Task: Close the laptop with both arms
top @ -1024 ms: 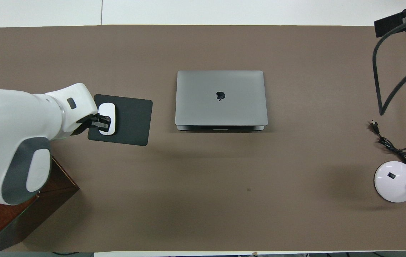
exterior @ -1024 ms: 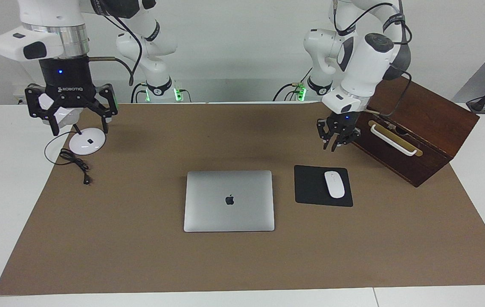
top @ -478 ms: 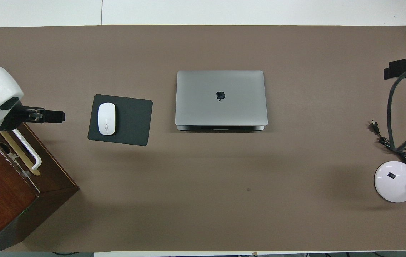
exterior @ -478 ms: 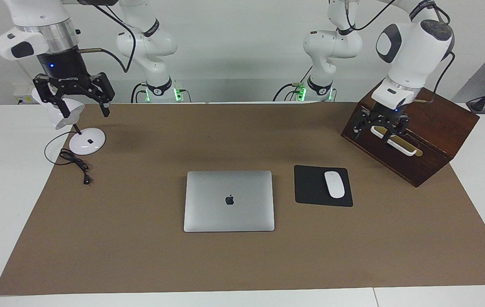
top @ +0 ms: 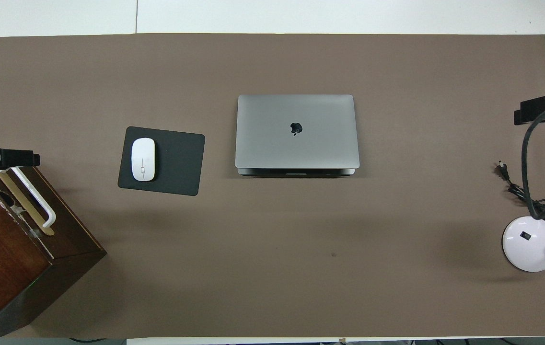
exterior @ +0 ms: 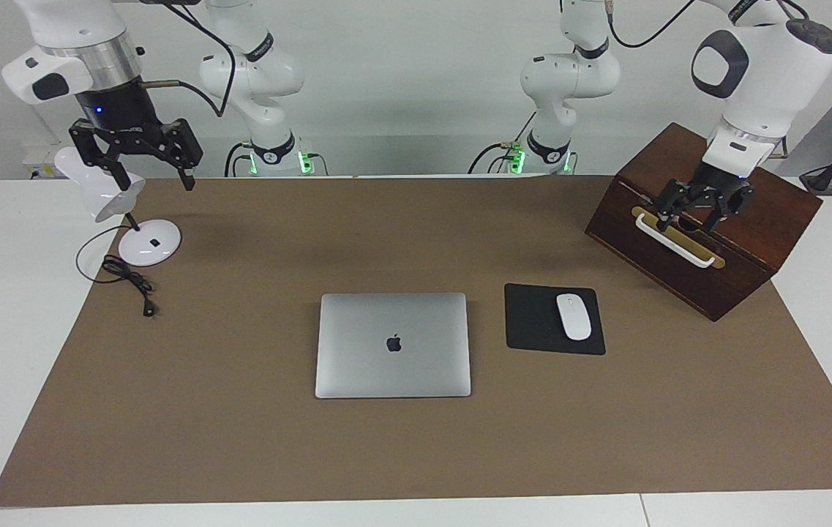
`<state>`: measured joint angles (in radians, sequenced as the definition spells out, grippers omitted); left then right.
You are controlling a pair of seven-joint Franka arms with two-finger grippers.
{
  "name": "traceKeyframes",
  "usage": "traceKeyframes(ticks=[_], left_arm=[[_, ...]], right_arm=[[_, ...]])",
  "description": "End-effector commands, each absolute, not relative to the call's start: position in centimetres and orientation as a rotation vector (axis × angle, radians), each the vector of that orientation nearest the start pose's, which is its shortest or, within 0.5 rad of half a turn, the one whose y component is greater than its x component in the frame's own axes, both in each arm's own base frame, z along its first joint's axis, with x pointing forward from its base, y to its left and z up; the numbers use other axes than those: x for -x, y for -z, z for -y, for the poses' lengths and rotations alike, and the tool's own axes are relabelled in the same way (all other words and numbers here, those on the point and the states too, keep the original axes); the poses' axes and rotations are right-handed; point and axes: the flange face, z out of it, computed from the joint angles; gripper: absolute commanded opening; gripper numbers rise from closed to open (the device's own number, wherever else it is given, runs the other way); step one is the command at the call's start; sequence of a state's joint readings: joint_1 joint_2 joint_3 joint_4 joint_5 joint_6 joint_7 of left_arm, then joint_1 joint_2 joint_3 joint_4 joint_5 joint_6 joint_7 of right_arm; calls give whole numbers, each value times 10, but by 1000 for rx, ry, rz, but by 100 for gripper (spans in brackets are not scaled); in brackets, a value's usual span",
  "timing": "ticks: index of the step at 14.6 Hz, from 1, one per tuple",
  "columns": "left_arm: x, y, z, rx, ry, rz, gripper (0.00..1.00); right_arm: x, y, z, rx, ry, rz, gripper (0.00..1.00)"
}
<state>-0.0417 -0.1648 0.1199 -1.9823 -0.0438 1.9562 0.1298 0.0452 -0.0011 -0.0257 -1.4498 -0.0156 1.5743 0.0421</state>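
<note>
Both grippers hang empty with fingers spread: the left gripper [exterior: 705,207] over the wooden box [exterior: 708,252], the right gripper [exterior: 137,150] over the lamp [exterior: 112,212]. Well apart from either, the laptop [exterior: 393,345] lies mid-counter beside the mouse pad [exterior: 533,322], lid down flat. Judging by that, the closing looks finished; a good finish means keeping clear of the lid.

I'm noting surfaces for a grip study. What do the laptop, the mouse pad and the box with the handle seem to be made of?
The laptop: apparently brushed metal, an even silver-grey matte sheen with a dark logo. The mouse pad: probably fabric or rubber, flat black with no shine. The box: dark brown, seemingly varnished wood, faint gloss on its top; its handle looks like smooth white plastic, though that is uncertain.
</note>
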Motion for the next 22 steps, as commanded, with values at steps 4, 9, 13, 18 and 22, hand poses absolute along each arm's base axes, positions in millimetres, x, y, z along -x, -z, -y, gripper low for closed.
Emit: traceKeyframes(ticks=[4, 9, 13, 18, 22], left_arm=[[-527, -608, -36, 3095, 67, -134, 100], [-533, -599, -17, 3146, -64, -162, 100], [-538, -583, 1, 3143, -140, -107, 100], [-540, -586, 11, 3141, -128, -43, 100], [-544, -576, 5, 3139, -174, -24, 100]], right_arm=[[-556, -683, -5, 3165, 185, 6, 100], [-556, -682, -3, 3168, 181, -4, 100], [-570, -662, -1, 3168, 149, -19, 100], [-584, -645, -1, 3168, 137, -10, 100], [-587, -640, -1, 3168, 129, -12, 100]])
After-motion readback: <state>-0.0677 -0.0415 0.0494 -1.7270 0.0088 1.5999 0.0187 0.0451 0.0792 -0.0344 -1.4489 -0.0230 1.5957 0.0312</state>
